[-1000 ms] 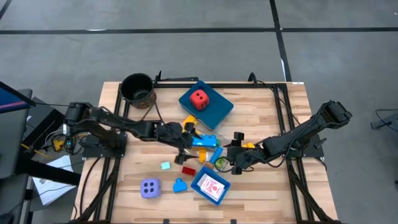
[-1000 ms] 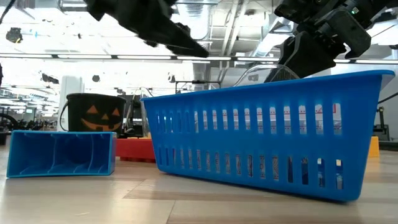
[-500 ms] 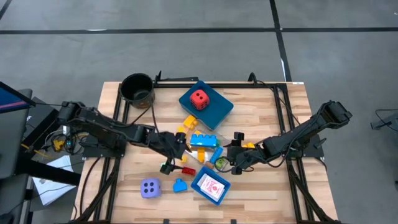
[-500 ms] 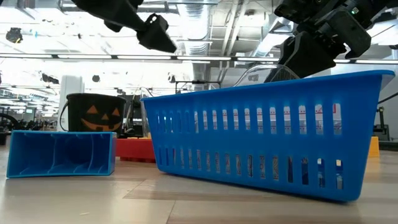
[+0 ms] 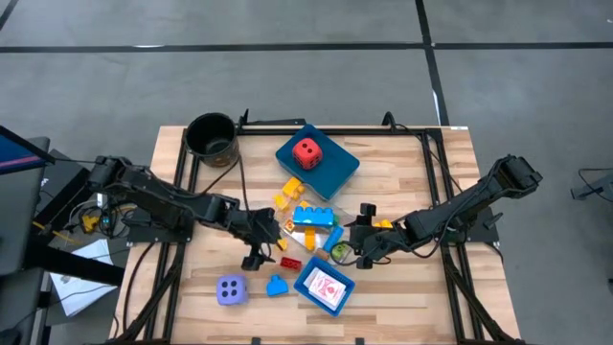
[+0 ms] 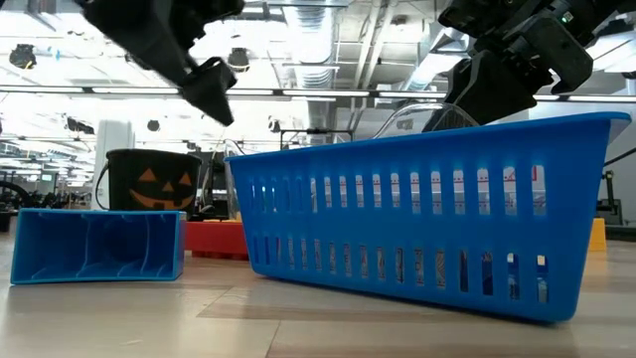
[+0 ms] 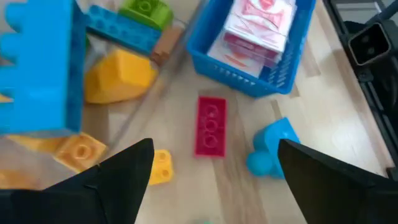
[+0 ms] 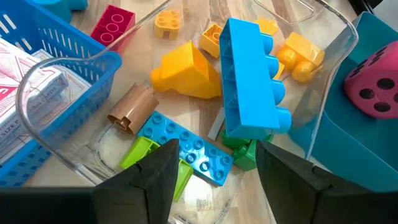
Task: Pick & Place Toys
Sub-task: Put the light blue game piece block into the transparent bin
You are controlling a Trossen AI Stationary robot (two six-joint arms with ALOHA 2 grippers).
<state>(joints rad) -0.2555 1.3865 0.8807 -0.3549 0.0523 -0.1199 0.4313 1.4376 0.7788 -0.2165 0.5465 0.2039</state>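
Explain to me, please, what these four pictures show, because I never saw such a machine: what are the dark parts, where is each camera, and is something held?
They show one robot with two dark arms at a wooden table. One camera looks down from above, one sits at table height, and one rides on each wrist. From above, the left claw hangs open over a flat red plastic brick, holding nothing. The right claw waits beside the toy pile; I cannot tell whether it grips anything. On the table lie a long light-blue plastic brick, a lavender dotted die, a red dotted die on a blue tray, and white red-printed cards in a small blue basket.
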